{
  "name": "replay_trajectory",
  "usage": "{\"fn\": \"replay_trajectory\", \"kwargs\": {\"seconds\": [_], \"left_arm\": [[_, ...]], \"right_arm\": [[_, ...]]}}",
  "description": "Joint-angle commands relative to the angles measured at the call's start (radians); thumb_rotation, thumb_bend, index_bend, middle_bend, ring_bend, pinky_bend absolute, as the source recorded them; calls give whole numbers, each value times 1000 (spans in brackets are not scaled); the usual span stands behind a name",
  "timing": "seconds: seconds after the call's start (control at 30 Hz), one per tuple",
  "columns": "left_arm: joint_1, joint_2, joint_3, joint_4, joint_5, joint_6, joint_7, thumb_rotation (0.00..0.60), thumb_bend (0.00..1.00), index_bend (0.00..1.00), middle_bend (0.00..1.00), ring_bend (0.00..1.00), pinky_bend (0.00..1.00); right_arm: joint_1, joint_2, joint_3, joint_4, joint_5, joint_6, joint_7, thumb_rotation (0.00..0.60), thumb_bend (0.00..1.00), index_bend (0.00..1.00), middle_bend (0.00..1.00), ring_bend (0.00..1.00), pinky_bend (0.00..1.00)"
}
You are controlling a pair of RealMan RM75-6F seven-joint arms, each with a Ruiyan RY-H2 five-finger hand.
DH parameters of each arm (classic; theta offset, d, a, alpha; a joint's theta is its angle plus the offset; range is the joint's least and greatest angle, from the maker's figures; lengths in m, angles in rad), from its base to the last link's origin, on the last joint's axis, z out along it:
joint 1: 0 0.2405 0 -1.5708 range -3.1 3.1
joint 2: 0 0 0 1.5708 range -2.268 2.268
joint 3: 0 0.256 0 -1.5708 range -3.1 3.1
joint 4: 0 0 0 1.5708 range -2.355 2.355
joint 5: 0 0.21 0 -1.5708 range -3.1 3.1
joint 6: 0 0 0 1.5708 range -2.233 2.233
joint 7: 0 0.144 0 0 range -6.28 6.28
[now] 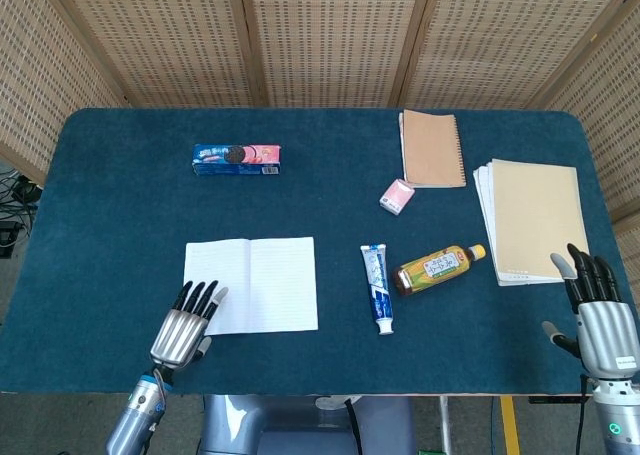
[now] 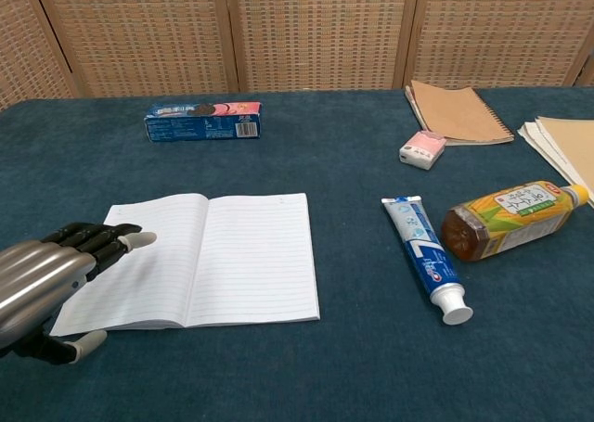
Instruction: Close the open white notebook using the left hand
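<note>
The white notebook (image 1: 252,284) (image 2: 200,258) lies open and flat on the blue table, its lined pages facing up. My left hand (image 1: 186,327) (image 2: 51,278) rests at the notebook's near-left corner, fingers extended and apart, fingertips over the left page's edge, holding nothing. At the table's near right edge my right hand (image 1: 600,307) hovers with fingers straight and apart, empty, just in front of a stack of papers; it appears in the head view only.
A toothpaste tube (image 1: 377,287) (image 2: 426,258) and a lying drink bottle (image 1: 437,268) (image 2: 511,217) sit right of the notebook. A cookie pack (image 1: 236,158) (image 2: 203,121) lies at the back. Brown spiral notebook (image 1: 432,147), pink eraser box (image 1: 397,196) and paper stack (image 1: 532,218) lie right.
</note>
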Motion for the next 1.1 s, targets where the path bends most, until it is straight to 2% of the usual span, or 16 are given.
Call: {"fn": "replay_trajectory", "kwargs": {"seconds": [0.03, 0.83, 0.9, 0.97, 1.03, 1.1], "left_arm": [[-4, -1, -1, 0, -5, -6, 4, 600, 350, 0, 0, 0, 0], [-26, -39, -16, 51, -38, -16, 52, 600, 361, 0, 0, 0, 0], [-27, -41, -12, 59, -24, -5, 52, 600, 422, 0, 0, 0, 0], [-27, -44, -7, 71, -5, 10, 52, 600, 547, 0, 0, 0, 0], [-27, -49, -1, 88, 24, 31, 56, 600, 625, 0, 0, 0, 0], [-29, -53, 2, 102, 41, 42, 59, 600, 656, 0, 0, 0, 0]], "right_arm": [[0, 0, 0, -1, -2, 2, 0, 600, 49, 33, 0, 0, 0], [-2, -4, 1, -1, -16, 18, 25, 600, 45, 40, 0, 0, 0], [-3, -5, 2, 0, -16, 21, 29, 600, 46, 43, 0, 0, 0], [-3, -6, 2, 1, -17, 23, 32, 600, 46, 47, 0, 0, 0], [-3, -6, 2, 0, -18, 23, 36, 600, 45, 49, 0, 0, 0], [-3, -5, 0, -1, -19, 22, 40, 600, 46, 51, 0, 0, 0]]}}
